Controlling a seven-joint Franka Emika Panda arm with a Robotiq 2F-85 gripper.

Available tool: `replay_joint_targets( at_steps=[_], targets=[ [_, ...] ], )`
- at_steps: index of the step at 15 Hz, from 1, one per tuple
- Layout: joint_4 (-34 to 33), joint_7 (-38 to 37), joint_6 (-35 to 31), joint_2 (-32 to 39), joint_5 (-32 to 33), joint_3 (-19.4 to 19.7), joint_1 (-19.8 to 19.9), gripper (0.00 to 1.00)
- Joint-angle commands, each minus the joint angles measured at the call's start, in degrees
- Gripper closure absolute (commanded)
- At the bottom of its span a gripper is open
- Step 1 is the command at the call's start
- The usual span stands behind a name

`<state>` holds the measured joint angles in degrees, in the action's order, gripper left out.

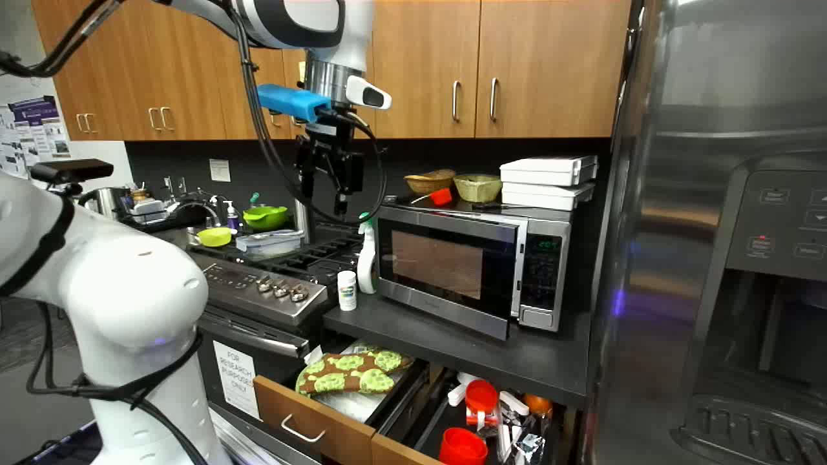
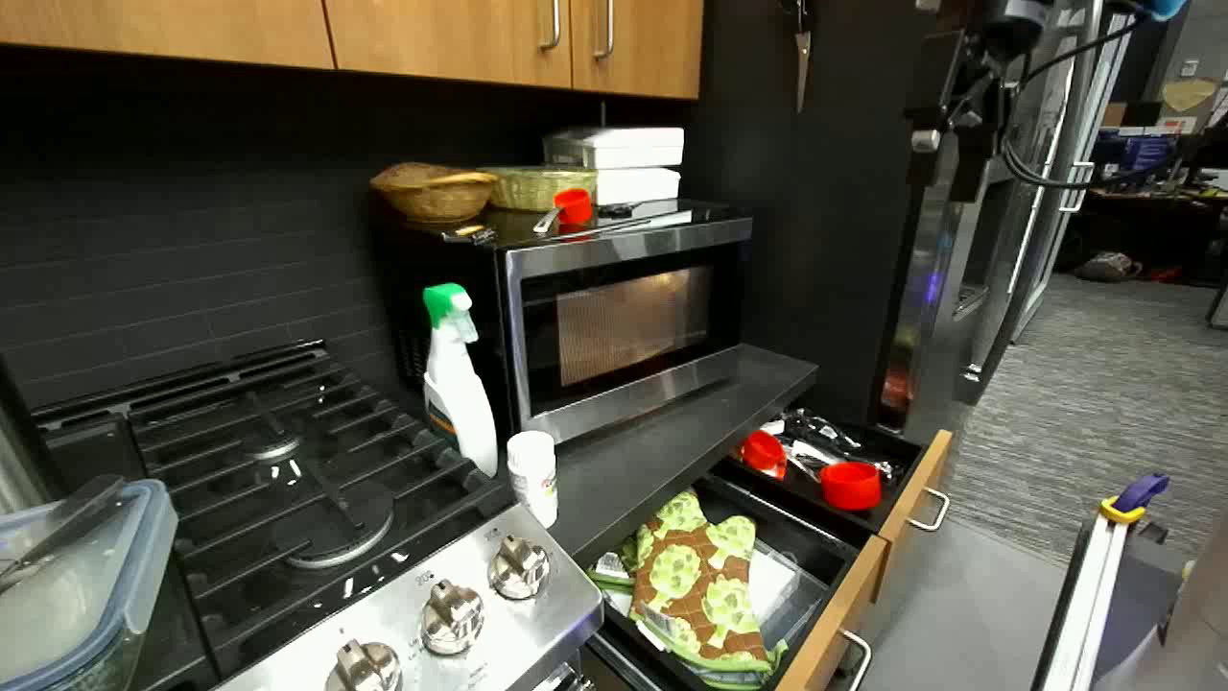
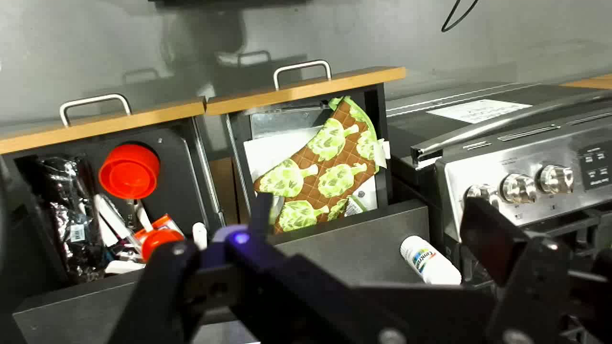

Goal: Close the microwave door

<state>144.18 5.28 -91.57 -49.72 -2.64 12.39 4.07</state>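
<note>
The microwave door [image 1: 436, 261] is a steel-framed panel with a dark glass window. It stands slightly ajar: its edge by the control panel [image 1: 543, 271] is apart from the body and a pale strip shows in the gap. The door also shows in an exterior view [image 2: 633, 321] from its hinge side. My gripper [image 1: 323, 195] points down, up and to the side of the microwave, near the spray bottle end, touching nothing. It also shows in an exterior view [image 2: 950, 158]. In the wrist view the fingers [image 3: 375, 224] are wide apart with nothing held; the door cannot be made out there.
Two open drawers lie below the counter, one with an oven mitt [image 3: 325, 167], one with red cups [image 3: 129, 172]. A spray bottle [image 2: 460, 384] and white bottle [image 2: 532, 475] stand beside the microwave. Baskets [image 2: 432, 197] sit on top. The refrigerator [image 1: 711, 129] and stove [image 2: 288, 480] flank it.
</note>
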Motion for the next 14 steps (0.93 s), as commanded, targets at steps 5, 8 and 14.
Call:
replay_joint_targets(
  at_steps=[5,8,14],
  targets=[
    [-0.14,0.68,0.12,0.22,-0.56,-0.74,1.09,0.0],
    [-0.14,0.68,0.12,0.21,-0.55,-0.74,1.09,0.0],
    [1.74,0.61,-3.8,1.27,-0.46,-1.96,0.5,0.0]
  ],
)
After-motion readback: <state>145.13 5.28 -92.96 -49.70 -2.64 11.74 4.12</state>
